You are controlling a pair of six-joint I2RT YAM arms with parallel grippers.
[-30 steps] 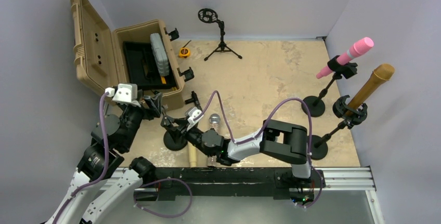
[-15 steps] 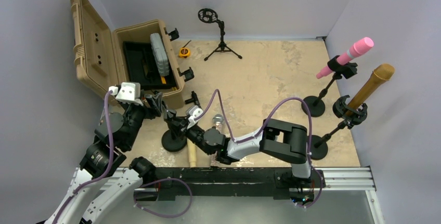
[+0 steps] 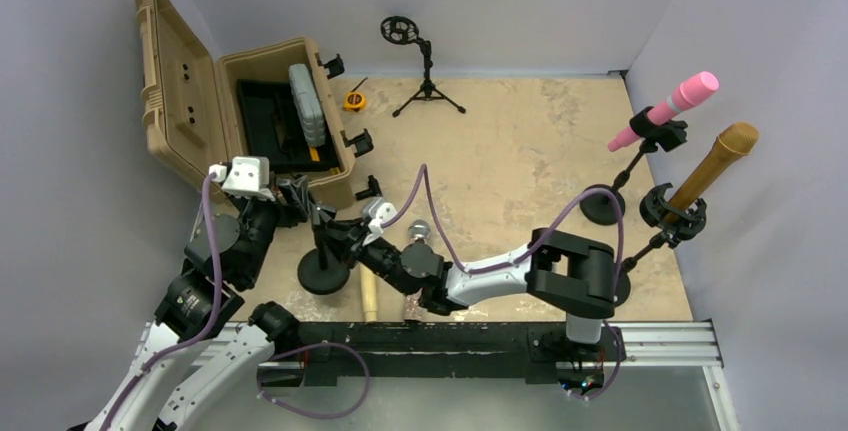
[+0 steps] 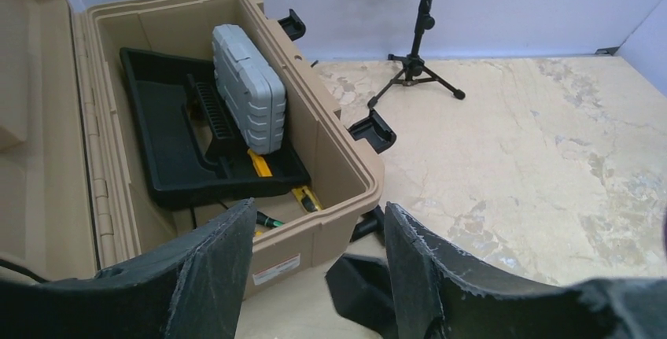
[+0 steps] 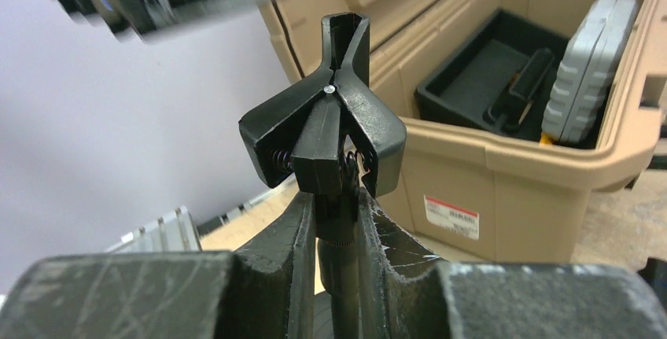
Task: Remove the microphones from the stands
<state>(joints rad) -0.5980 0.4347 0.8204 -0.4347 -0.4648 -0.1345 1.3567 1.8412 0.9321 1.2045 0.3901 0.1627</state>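
Observation:
A small black stand with a round base (image 3: pixel 322 274) is at the near left. Its clip (image 5: pixel 330 130) is empty. My right gripper (image 3: pixel 343 239) is shut on the stand's pole (image 5: pixel 340 221) just under the clip; in the right wrist view the right gripper (image 5: pixel 338 197) has both fingers pressed on the pole. A microphone with a silver head (image 3: pixel 417 230) lies on the table, its body hidden under my right arm. My left gripper (image 3: pixel 300 201) is open and empty just left of the clip; in the left wrist view the left gripper (image 4: pixel 315 233) has a black part of the clip (image 4: pixel 366 292) low between its fingers.
An open tan case (image 3: pixel 285 116) with a grey box stands at the back left, right beside my left gripper. A cream cylinder (image 3: pixel 369 297) lies by the base. A pink microphone (image 3: pixel 680 101) and a brown one (image 3: pixel 715 163) sit on stands at the right. A tripod stand (image 3: pixel 427 76) is at the back.
My right gripper has lifted the small stand a little. The left gripper has barely moved.

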